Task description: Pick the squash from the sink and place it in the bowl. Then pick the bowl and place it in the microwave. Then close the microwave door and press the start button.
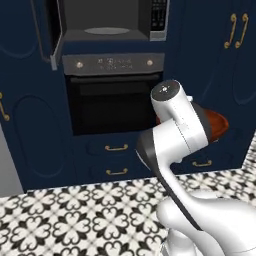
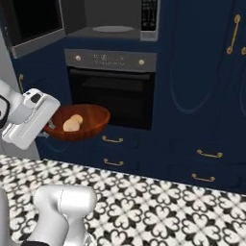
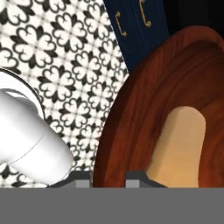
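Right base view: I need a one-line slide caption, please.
Gripper carries the bowl holding the squash toward the open microwave.

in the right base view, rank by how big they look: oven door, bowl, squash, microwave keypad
1. Oven door, largest by far.
2. Bowl, though it sits nearer the camera, which inflates it.
3. Microwave keypad, partly cut off at the top edge.
4. Squash, smallest.

Oven [image 1: 114, 102], dark glass front, two knobs on grey panel; navy cabinets [image 2: 202, 72] with brass handles [image 1: 116, 147]; black-and-white patterned floor tiles [image 2: 168, 206].
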